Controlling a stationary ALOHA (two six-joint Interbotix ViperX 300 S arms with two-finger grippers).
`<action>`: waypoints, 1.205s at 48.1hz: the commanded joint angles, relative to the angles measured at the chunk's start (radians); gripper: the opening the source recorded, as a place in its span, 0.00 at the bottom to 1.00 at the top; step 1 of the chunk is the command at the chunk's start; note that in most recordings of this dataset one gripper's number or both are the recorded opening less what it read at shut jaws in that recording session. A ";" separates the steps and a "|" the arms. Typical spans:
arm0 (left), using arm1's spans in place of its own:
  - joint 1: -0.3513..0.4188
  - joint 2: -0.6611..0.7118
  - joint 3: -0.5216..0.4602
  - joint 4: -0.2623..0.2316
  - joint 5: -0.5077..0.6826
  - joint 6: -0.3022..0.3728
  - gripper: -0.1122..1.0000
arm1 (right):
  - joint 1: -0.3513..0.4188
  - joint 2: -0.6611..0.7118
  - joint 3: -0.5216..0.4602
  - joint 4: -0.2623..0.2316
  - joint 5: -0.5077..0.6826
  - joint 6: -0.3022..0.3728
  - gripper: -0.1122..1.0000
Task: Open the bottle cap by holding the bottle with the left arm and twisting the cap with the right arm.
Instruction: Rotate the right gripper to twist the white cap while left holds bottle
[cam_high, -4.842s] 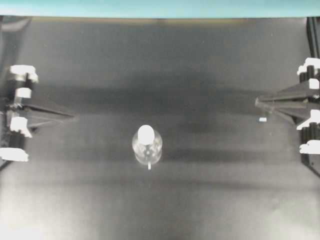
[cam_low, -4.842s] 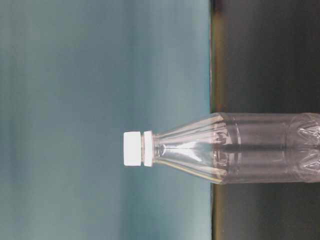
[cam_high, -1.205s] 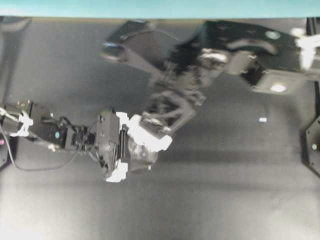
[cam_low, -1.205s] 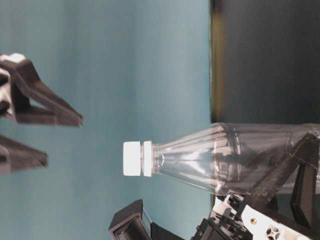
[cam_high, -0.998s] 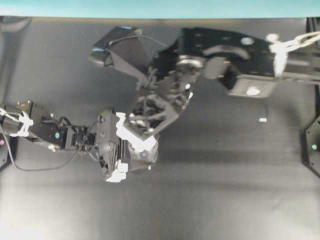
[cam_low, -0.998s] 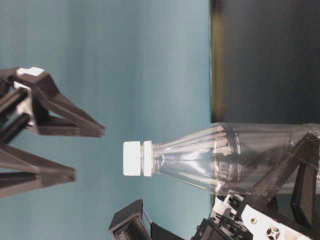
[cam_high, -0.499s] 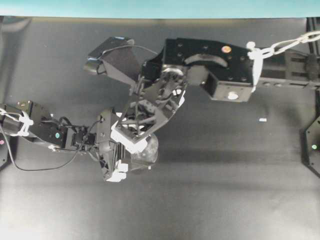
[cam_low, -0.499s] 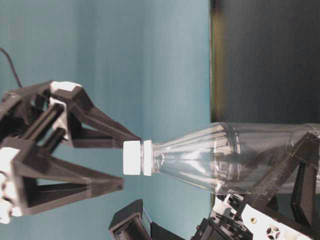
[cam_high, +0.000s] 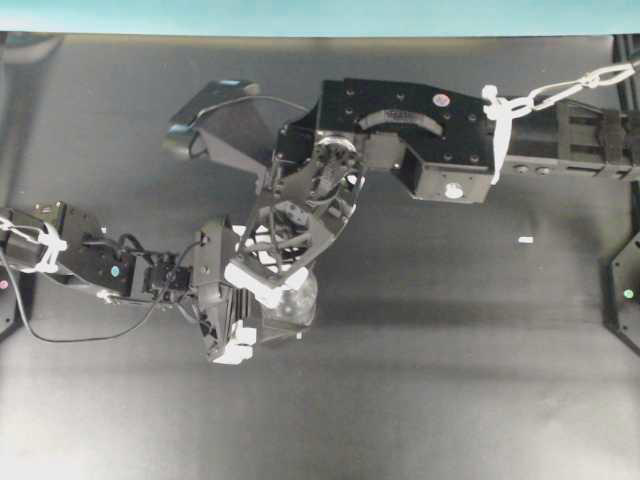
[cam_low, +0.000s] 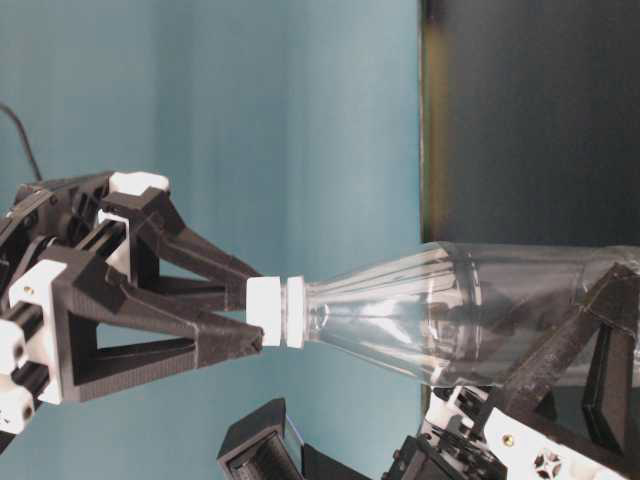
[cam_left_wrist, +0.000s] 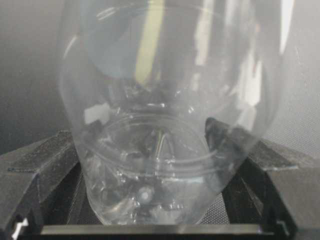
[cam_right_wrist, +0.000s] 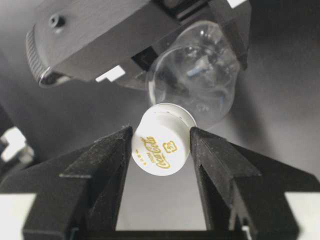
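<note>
- Now my left jaws (cam_left_wrist: 160, 220) clamp the lower body of the clear bottle (cam_high: 290, 300), which stands upright on the dark surface (cam_high: 450, 380), left of centre.
- My right jaws (cam_right_wrist: 161, 150) flank the white bottle cap (cam_right_wrist: 162, 145), partly closed, both fingers at its sides; firm contact I cannot confirm.
- Next, I judge: squeeze fully, then twist while the left holds.

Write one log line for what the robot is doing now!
left claw: holding bottle | right claw: around bottle cap | cap: on
</note>
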 joint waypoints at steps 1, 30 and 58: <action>-0.005 0.006 0.000 0.003 0.003 -0.003 0.85 | 0.014 0.006 -0.029 0.014 0.017 -0.080 0.43; -0.012 0.009 0.000 0.003 0.003 -0.012 0.85 | 0.052 0.072 -0.181 -0.029 0.183 -0.931 0.43; -0.015 0.012 -0.012 0.003 0.003 -0.014 0.85 | 0.049 0.057 -0.146 -0.035 0.172 -0.931 0.43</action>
